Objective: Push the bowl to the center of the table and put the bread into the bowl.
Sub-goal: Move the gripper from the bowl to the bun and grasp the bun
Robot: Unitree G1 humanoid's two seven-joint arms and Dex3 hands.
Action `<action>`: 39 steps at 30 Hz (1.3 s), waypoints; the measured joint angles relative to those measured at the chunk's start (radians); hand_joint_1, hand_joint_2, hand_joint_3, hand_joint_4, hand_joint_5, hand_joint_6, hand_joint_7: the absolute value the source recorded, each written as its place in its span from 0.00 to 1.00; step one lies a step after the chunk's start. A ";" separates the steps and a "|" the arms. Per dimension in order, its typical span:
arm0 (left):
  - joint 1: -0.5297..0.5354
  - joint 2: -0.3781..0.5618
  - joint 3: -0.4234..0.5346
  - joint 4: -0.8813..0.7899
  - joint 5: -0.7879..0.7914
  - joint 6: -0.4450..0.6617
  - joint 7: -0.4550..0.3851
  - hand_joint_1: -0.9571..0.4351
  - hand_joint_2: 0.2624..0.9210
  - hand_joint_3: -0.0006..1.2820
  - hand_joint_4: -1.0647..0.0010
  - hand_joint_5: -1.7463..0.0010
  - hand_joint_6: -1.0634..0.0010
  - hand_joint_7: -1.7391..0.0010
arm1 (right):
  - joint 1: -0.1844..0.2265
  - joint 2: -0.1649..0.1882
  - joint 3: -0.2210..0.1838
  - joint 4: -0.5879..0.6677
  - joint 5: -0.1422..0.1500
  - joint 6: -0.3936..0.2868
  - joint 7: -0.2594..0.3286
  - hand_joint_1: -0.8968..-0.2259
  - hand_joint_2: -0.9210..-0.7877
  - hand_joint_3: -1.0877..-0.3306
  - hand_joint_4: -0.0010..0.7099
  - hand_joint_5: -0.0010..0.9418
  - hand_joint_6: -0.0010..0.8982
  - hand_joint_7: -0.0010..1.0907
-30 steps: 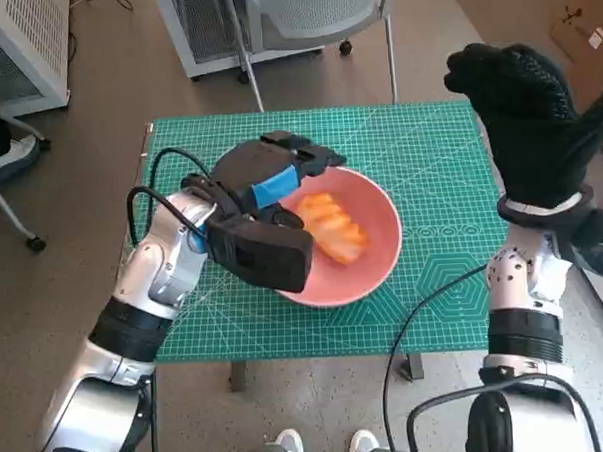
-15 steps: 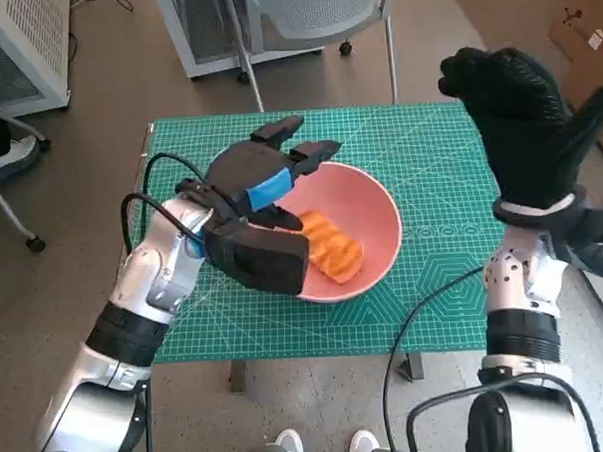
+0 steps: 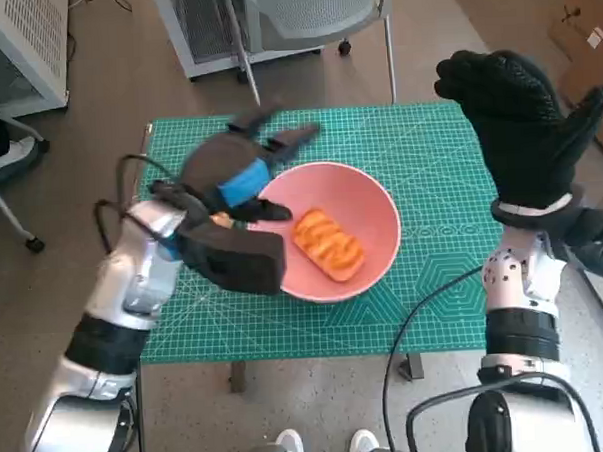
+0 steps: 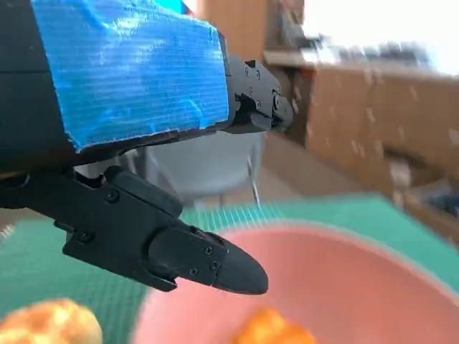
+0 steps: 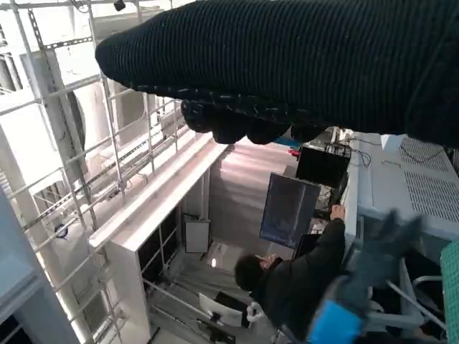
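The pink bowl (image 3: 366,203) stands near the middle of the green mat (image 3: 428,150), with the orange-brown bread (image 3: 328,244) lying inside it. My left hand (image 3: 235,175) hovers over the bowl's left rim, blurred, fingers spread and holding nothing. In the left wrist view its fingers (image 4: 179,251) reach above the bowl (image 4: 358,287), and the bread (image 4: 269,331) shows low inside. A second orange-brown lump (image 4: 43,326) shows on the mat beside the bowl. My right hand (image 3: 517,116) is raised high over the table's right edge, open and empty.
A grey chair (image 3: 312,15) and a white cabinet (image 3: 18,48) stand beyond the table's far edge. A black cable (image 3: 425,311) hangs over the front right edge. In the right wrist view a person (image 5: 301,279) sits at a monitor (image 5: 288,211).
My left hand has drawn back slightly to the left with its fingers spread. The bread lies bare in the bowl. The right hand has barely moved.
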 measured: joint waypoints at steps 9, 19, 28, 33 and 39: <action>0.106 -0.023 0.107 -0.134 0.045 0.125 0.197 0.28 1.00 0.01 0.74 0.98 0.55 0.97 | -0.001 0.003 -0.002 0.009 0.003 0.000 0.010 0.39 0.00 0.51 0.49 0.00 0.51 0.01; 0.185 -0.060 0.138 -0.209 0.092 0.284 0.269 0.28 1.00 0.05 0.71 0.98 0.55 0.98 | -0.009 0.013 -0.002 0.027 0.003 -0.003 0.022 0.39 0.00 0.50 0.49 0.00 0.51 0.00; 0.212 -0.001 0.144 -0.263 0.032 0.324 0.072 0.30 0.94 0.01 0.79 1.00 0.60 1.00 | -0.020 0.015 -0.003 0.038 0.004 -0.005 0.031 0.39 0.00 0.49 0.49 0.00 0.51 0.00; 0.222 0.069 0.153 -0.258 -0.036 0.283 -0.032 0.34 0.84 0.00 0.87 1.00 0.66 1.00 | -0.023 0.014 -0.006 0.041 0.013 -0.002 0.036 0.38 0.00 0.49 0.49 0.00 0.51 0.00; 0.221 0.143 0.152 -0.188 -0.107 0.214 -0.159 0.34 0.74 0.01 0.94 1.00 0.73 1.00 | -0.025 0.013 -0.008 0.043 0.016 0.001 0.041 0.38 0.00 0.49 0.49 0.00 0.51 0.00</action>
